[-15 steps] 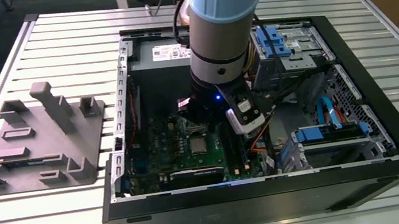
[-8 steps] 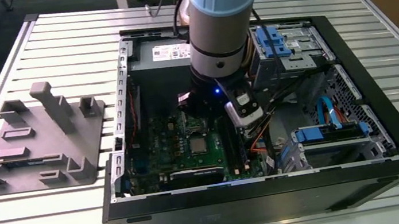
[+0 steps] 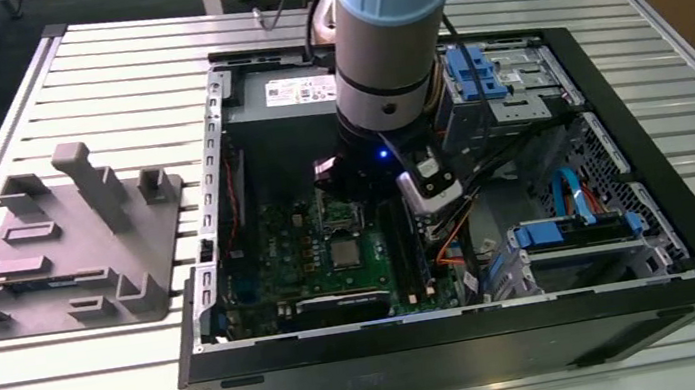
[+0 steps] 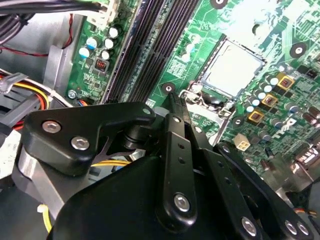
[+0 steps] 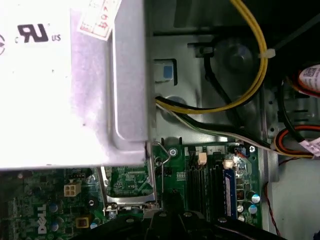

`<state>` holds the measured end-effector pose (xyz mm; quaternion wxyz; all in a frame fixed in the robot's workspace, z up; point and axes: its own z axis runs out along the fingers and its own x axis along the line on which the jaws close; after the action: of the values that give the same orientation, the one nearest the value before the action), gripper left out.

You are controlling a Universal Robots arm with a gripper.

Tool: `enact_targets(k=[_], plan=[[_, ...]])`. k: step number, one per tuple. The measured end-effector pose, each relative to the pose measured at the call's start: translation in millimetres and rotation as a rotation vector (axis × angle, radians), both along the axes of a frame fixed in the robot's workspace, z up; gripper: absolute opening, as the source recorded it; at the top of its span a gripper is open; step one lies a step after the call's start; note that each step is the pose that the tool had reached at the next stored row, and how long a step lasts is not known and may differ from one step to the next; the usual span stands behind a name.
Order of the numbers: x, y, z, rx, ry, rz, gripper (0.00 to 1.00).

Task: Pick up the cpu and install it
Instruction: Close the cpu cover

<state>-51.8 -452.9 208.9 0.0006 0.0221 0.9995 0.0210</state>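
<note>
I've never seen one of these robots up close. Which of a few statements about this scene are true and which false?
1. The computer case lies open on the slatted table. True.
2. The grey fixture sits inside the case. False: it lies on the table outside the case, on the exterior view's left.
3. The robot arm reaches down over the motherboard. True.
4. The cpu rests on the grey fixture. False: it sits in the motherboard's socket.
</note>
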Motion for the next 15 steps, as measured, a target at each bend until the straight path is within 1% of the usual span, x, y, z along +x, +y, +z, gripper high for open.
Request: enact_targets(k=[6, 8, 10, 15], plan=[[0.0, 0.2, -1.9, 0.0001, 0.0001, 0.062, 0.11], [0.1, 0.2, -2.1, 0.0032, -0.0001, 0.079, 0.11], [0.2, 0.7, -2.2, 0.0062, -0.0005, 0.09, 0.11], [0.3, 4.0, -2.3, 0.0074, -0.0004, 0.107, 0.11]])
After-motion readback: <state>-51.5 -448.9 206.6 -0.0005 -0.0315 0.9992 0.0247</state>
